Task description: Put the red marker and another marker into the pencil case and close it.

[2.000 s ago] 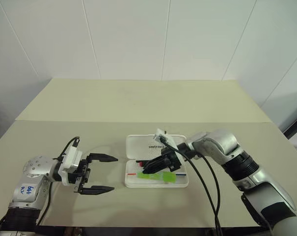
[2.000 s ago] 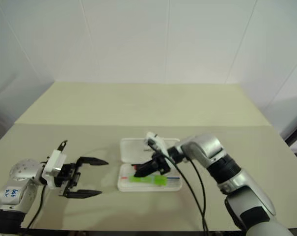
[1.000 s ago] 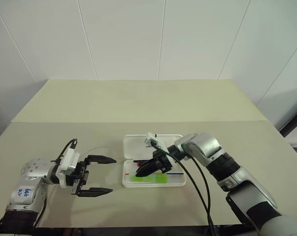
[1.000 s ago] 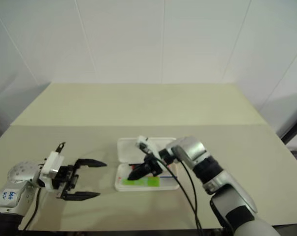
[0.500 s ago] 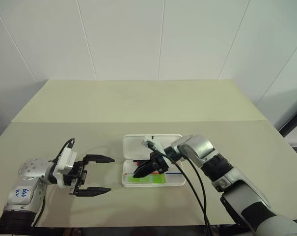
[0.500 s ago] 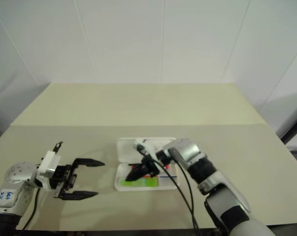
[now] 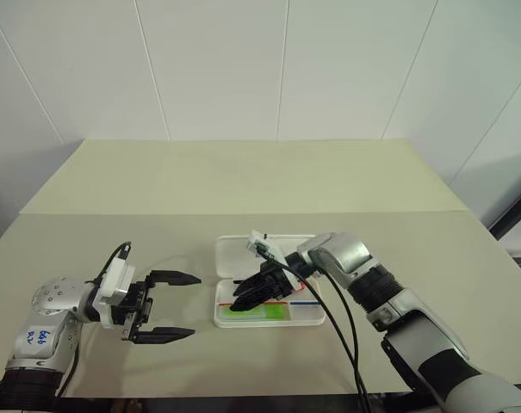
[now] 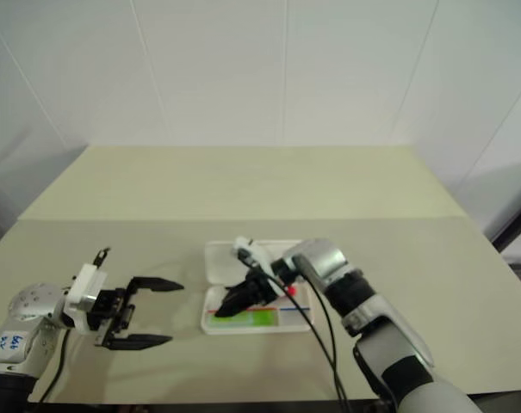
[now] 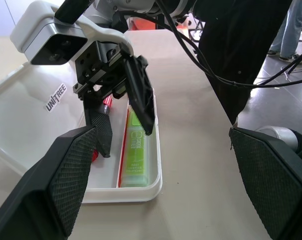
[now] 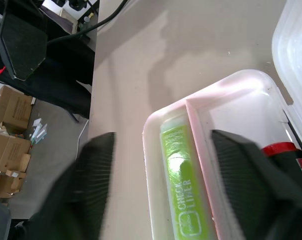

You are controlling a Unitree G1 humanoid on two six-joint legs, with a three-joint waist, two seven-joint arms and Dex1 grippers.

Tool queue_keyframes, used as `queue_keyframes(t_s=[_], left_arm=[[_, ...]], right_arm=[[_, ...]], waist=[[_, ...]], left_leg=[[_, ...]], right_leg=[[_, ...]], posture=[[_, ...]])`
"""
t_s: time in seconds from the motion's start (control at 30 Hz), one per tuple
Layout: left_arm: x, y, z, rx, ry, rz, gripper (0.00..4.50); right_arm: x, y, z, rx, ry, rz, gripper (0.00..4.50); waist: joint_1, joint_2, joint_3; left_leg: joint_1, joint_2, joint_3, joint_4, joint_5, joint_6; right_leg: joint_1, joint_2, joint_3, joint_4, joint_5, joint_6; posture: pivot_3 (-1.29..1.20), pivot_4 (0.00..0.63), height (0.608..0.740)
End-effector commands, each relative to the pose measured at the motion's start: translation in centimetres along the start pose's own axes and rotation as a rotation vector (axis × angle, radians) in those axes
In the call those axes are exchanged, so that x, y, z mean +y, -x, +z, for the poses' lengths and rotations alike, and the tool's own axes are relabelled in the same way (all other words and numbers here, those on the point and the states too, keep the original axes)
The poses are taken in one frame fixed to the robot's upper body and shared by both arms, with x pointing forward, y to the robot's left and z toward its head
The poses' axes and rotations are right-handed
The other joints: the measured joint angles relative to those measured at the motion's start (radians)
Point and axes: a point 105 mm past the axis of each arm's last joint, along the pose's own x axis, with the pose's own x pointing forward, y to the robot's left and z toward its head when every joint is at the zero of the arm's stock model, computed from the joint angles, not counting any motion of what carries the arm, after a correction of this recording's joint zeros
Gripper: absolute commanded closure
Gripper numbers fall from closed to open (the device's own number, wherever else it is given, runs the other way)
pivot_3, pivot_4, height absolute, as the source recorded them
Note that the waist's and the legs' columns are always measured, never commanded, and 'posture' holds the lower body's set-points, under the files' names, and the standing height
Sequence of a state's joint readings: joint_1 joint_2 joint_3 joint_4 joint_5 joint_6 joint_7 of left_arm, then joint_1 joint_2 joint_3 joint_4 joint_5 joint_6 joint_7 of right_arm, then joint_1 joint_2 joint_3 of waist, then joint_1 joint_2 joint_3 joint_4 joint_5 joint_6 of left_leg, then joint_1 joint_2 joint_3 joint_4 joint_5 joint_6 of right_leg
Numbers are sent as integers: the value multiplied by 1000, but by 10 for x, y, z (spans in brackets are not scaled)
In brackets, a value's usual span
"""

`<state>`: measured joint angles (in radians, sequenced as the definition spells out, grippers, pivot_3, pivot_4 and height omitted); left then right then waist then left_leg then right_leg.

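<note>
The white pencil case (image 7: 317, 320) lies open on the table, its lid (image 9: 36, 110) flat behind the tray. The light-green marker (image 9: 136, 150) lies in the tray's front compartment. The red marker (image 10: 279, 148), black with red ends, lies in the compartment behind it. My right gripper (image 7: 250, 292) hangs open over the tray, fingers apart and tips down inside it. One finger (image 9: 103, 132) stands against the red marker and hides part of it. My left gripper (image 7: 194, 305) is open and empty, level, a short way left of the case.
The beige table (image 7: 243, 181) stretches back to a white wall. Black cables (image 7: 342, 331) trail from my right wrist toward the table's front edge. Cardboard boxes (image 10: 11, 145) stand on the floor beyond the table's edge.
My right gripper was shut over the tray and now stands open, with the red marker lying in the tray. The left arm has kept still.
</note>
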<state>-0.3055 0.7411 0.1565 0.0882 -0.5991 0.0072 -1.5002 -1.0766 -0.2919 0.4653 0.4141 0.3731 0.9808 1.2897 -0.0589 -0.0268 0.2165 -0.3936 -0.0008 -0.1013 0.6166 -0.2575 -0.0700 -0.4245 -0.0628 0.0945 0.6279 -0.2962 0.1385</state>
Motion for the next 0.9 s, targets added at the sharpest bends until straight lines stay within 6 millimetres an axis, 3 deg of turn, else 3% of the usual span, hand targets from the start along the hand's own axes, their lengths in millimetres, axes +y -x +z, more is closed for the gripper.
queue_keyframes(t_s=[0.03, 0.17, 0.27, 0.47, 0.67, 0.9], left_arm=[[1, 0, 10, -18, -54, -21, 0], [0, -2, 11, -30, -52, -30, 0], [0, -3, 10, -34, -49, -34, 0], [4, -7, 7, -44, -46, -42, 0], [11, -15, 5, -65, -48, -79, 0], [21, -26, 4, -90, -54, -130, 0]], right_arm=[[11, 7, 17, -40, 64, 15, 41], [32, 19, 24, -76, 103, 11, 41], [48, 26, 18, -80, 110, 12, 41], [80, 50, -15, -63, 68, -78, 41], [64, 89, -62, 64, 76, -472, 41], [49, 130, -72, 22, 69, -791, 41]], waist=[[1, 0, 0], [2, 0, 0], [5, 0, 0], [13, -1, 0], [31, -1, -1], [31, -1, -1]], left_leg=[[0, 0, 0, 0, 0, 0], [-1, 0, 0, 0, 0, 0], [-4, 0, 0, 1, 0, 0], [-8, -1, -1, 6, 0, 0], [-9, -1, -1, 11, -1, 1], [-9, -1, 0, 13, 0, 3]], right_leg=[[0, 0, 0, 0, 0, 0], [-1, 0, 0, 0, 0, 0], [-3, 0, -1, 0, 0, 0], [-4, -1, -2, 0, 0, 0], [-3, -1, -2, 0, 1, 1], [-1, 0, 0, 0, 5, 3]], posture=[[0, 150, 740], [0, 150, 740], [0, 150, 740], [0, 150, 740], [0, 150, 740], [0, 150, 740]])
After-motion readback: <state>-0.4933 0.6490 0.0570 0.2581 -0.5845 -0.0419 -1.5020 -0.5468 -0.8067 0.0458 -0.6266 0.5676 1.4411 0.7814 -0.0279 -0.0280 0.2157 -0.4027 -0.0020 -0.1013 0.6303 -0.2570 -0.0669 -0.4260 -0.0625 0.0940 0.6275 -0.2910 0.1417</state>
